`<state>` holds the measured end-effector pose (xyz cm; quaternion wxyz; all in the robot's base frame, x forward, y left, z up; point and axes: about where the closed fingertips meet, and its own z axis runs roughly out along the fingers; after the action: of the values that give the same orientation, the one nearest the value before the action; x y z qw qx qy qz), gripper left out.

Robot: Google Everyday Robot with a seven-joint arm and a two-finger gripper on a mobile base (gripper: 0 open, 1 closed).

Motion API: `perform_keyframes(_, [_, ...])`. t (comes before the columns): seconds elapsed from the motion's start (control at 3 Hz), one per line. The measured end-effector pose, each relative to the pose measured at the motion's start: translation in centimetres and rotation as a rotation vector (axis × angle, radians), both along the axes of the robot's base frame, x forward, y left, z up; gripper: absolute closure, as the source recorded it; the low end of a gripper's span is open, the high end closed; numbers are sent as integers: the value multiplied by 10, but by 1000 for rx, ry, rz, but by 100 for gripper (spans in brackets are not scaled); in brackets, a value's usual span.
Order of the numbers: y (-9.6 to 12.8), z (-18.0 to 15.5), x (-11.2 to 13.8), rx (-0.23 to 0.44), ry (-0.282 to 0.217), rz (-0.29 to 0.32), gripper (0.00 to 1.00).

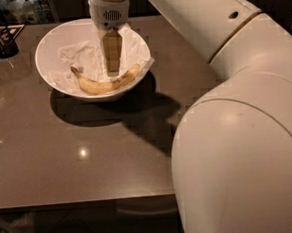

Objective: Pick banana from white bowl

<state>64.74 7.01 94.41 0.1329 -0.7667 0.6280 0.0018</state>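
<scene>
Inspection of the single camera view. The white bowl (pixel 44 43) stands on a dark grey table (pixel 88 147), toward its far left part, and is lined with crumpled white paper (pixel 79 53). The banana (pixel 106 84) lies inside the bowl, on the paper against the near wall, curved like a shallow smile. Its long axis runs left to right across the bowl, dark stem end at the bowl's left, the other tip riding up toward the right rim. The gripper (pixel 112 68) hangs inside the bowl, pointing straight down from the wrist above the bowl's far rim, its tip just behind the banana's mid-section and near it. Contact cannot be confirmed. Whether the gripper is open or closed cannot be determined from this angle, and nothing is seen held in it. Assessment: the approach stage is in hand and the grasp is not yet made. The banana lies slightly toward the bowl's near side of the gripper, so the closing line would need to cross the fruit's short width at its middle. Risk noted: the sloping bowl wall and loose paper may let the fruit slide or roll under a push. The robot's arm (pixel 248 146) fills the space to the right of the bowl.
</scene>
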Motion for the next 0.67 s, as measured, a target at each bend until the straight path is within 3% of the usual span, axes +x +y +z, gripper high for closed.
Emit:
perform_keyframes(0.33, [4, -27, 2, -4, 60, -18, 33])
perform_keyframes(0.67, [7, -49, 3, -4, 118, -42, 33])
